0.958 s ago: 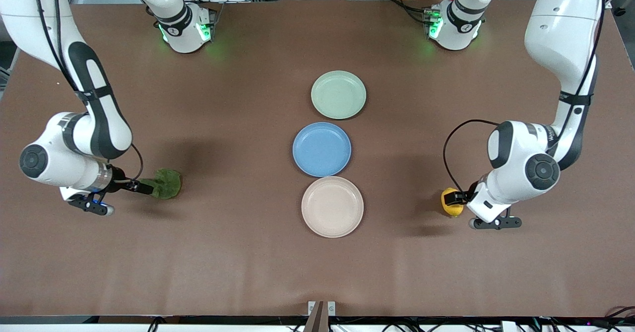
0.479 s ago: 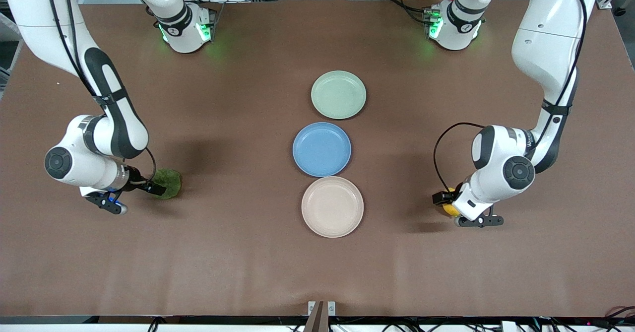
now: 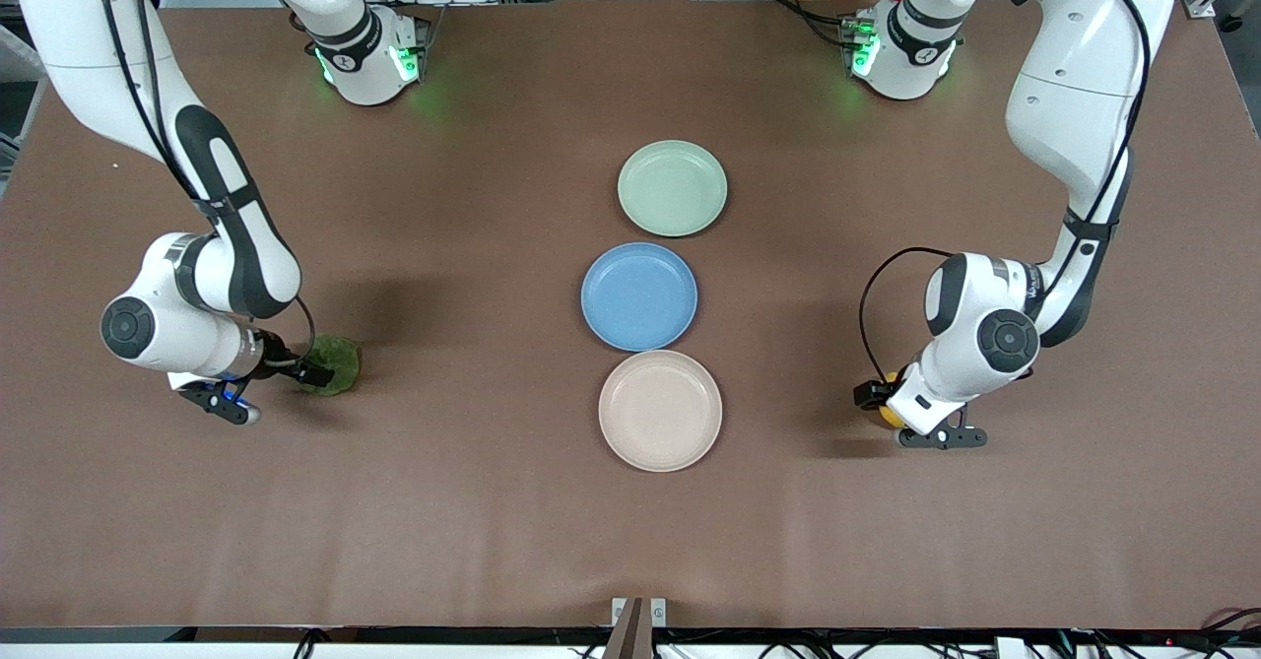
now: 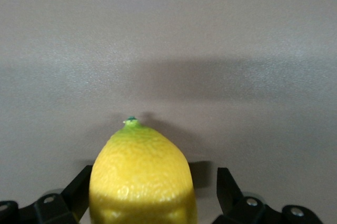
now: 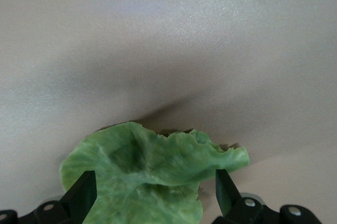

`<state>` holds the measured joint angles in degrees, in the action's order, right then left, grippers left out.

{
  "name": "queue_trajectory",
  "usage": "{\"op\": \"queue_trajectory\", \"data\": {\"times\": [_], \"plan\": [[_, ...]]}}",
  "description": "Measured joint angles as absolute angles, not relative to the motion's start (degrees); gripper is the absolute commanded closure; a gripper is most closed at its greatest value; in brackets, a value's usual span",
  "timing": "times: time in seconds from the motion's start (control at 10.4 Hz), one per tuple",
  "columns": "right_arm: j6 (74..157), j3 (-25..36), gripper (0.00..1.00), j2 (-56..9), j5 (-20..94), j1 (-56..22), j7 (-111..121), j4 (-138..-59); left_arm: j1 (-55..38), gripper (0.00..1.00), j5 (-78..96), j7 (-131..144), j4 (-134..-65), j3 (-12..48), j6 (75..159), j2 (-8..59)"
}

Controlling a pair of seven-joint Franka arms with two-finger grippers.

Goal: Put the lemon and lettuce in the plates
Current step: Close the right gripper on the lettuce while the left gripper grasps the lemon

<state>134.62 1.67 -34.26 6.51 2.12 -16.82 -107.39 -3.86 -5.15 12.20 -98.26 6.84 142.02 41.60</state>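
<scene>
**A:** Where is the lemon (image 3: 892,411)?

**B:** On the brown table (image 3: 473,501), toward the left arm's end, about level with the beige-pink plate (image 3: 660,410) and well apart from it; the left gripper (image 3: 880,399) is down around it; in the left wrist view the lemon (image 4: 142,174) sits between the two black fingers (image 4: 79,190), its green-tipped nub pointing away from the wrist; one finger is against the peel, the other stands off with a gap, so the jaws are open and nothing is gripped.

**A:** And the lettuce (image 3: 338,363)?

**B:** Toward the right arm's end of the table, also about level with the beige-pink plate and well apart from it; the right gripper (image 3: 313,373) is low at its edge; in the right wrist view the wrinkled leaf (image 5: 145,174) lies between the spread fingers (image 5: 81,192); whether they touch it I cannot tell; the jaws stand wide.

**A:** The plates?

**B:** Three in a row at mid-table; the mint green plate (image 3: 672,188) is farthest from the front camera, the blue plate (image 3: 638,296) is between, and the beige-pink one is nearest; neighbours are just beside each other.
</scene>
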Motion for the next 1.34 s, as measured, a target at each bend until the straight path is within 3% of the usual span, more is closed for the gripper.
{"op": "queue_trajectory", "data": {"times": [0.48,0.86,0.96,1.15,1.25,1.34], "plan": [[135.09,1.91,0.0,-34.77,6.51,3.57,-12.97,-107.47,-3.83,0.01,-8.39,12.27,-98.3,6.76,143.34,42.03],[135.09,1.86,0.0,-34.92,6.51,3.81,-12.61,-107.55,-3.86,0.39,-8.84,12.27,-98.28,6.89,143.4,42.02],[135.09,1.85,0.03,-34.98,6.51,3.8,-12.61,-107.57,-3.85,0.45,-8.84,12.27,-98.26,6.88,143.35,41.94],[135.43,1.83,0.68,-35.18,6.51,3.79,-12.59,-107.64,-3.84,0.53,-8.89,12.27,-98.13,6.84,142.5,41.99],[135.55,1.82,0.92,-35.2,6.51,3.79,-12.58,-107.65,-3.87,0.54,-8.92,12.27,-97.74,6.85,141.05,42.0],[135.59,1.76,1.0,-35.21,6.51,3.77,-12.57,-107.65,-3.88,0.54,-9.01,12.27,-97.24,6.84,139.05,41.97]]}}
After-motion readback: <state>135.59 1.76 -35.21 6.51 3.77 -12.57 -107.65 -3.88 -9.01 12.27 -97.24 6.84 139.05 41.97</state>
